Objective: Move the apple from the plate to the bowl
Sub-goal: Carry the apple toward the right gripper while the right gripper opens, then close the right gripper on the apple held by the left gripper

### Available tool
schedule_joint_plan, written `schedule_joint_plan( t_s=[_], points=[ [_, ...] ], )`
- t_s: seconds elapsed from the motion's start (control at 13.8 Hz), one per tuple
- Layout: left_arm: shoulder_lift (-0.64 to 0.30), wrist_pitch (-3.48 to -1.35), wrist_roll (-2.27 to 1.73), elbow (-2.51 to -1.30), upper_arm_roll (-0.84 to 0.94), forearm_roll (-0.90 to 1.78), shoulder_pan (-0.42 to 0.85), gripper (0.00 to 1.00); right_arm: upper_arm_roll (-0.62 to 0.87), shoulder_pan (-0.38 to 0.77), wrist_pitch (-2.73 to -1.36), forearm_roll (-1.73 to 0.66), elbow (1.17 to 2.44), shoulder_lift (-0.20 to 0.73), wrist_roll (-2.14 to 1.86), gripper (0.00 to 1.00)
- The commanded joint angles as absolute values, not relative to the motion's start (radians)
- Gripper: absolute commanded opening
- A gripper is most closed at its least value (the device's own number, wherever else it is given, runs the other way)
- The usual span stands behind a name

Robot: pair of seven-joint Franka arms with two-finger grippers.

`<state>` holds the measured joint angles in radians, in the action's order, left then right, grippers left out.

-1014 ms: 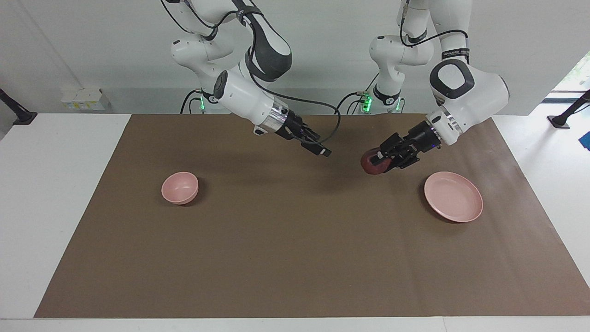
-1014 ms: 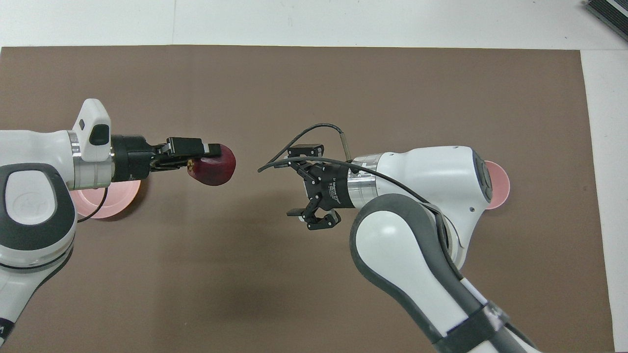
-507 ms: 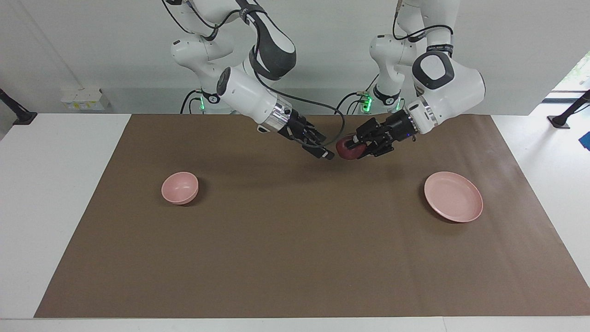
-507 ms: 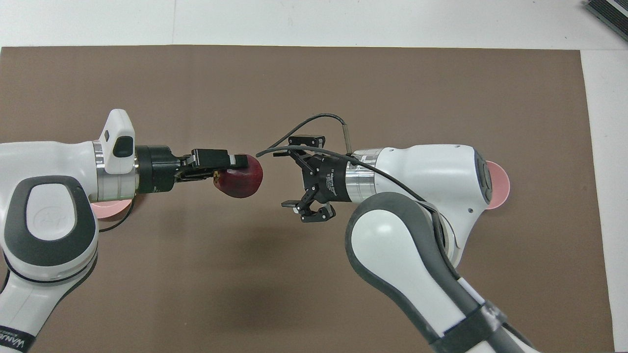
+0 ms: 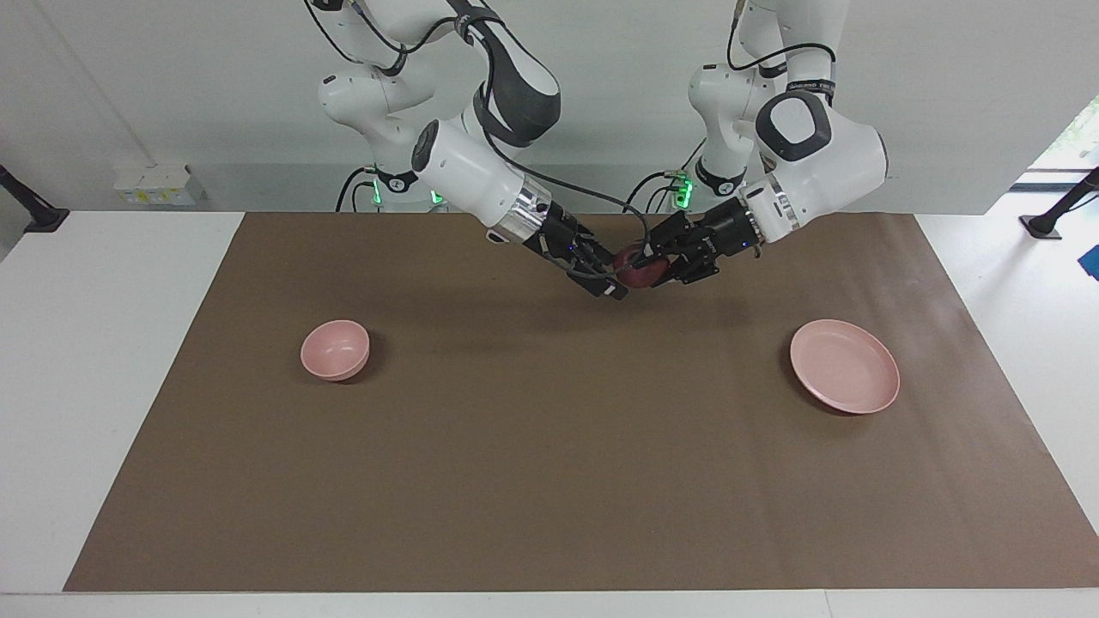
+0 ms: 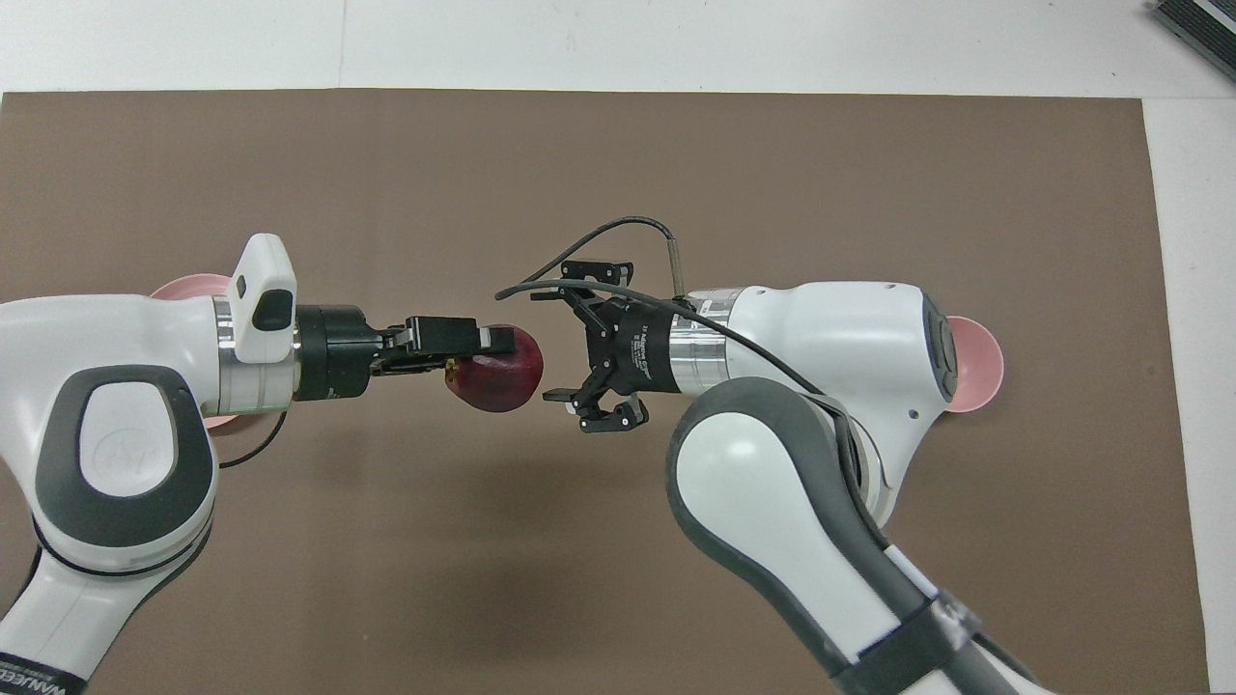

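— While the left gripper (image 5: 650,267) hangs in the air over the brown mat (image 5: 549,481), what is it gripping?
— It pinches the apple (image 6: 498,368) between its fingers, over the middle of the table.
— And the right gripper (image 6: 555,345)?
— It hangs beside the apple, fingers spread wide apart, their tips just short of the fruit, not clamped on it.
— Where are the dishes?
— The plate (image 5: 845,378) lies under the left arm's end of the mat, the bowl (image 5: 335,349) toward the right arm's end, both well apart from the grippers.
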<state>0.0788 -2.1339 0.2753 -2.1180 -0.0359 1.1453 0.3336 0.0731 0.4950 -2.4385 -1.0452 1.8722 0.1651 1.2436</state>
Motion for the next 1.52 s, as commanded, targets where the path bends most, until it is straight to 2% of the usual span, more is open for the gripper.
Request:
schedule_joint_plan(
  t_s=[0.0,0.29,0.58,1.23,1.3,1.38,1.45],
  points=[
    [0.110,-2.146,0.279,-2.148,-0.041,1.175,0.364,0.00,0.077,0.511,-2.456,-1.057,1.851,0.176,1.285,1.00],
    [0.098,-2.178,0.267,-2.129,-0.025,1.167,0.362,0.00,0.075,0.552,-2.457,-1.029,1.859,0.193,1.289,1.00],
    [0.092,-2.172,0.279,-2.125,-0.026,1.152,0.348,0.00,0.077,0.522,-2.395,-1.006,1.870,0.189,1.253,1.00],
    [0.091,-2.178,0.259,-2.115,-0.023,1.154,0.360,0.00,0.077,0.538,-2.407,-1.011,1.858,0.190,1.299,1.00],
    [0.091,-2.178,0.258,-2.115,-0.023,1.154,0.362,0.02,0.077,0.537,-2.405,-1.011,1.855,0.195,1.307,0.43],
    [0.091,-2.178,0.258,-2.115,-0.023,1.154,0.362,0.05,0.075,0.537,-2.407,-1.003,1.855,0.195,1.305,0.02],
    [0.091,-2.178,0.252,-2.115,-0.023,1.154,0.362,0.10,0.077,0.537,-2.407,-1.003,1.855,0.195,1.302,0.00]
  ],
)
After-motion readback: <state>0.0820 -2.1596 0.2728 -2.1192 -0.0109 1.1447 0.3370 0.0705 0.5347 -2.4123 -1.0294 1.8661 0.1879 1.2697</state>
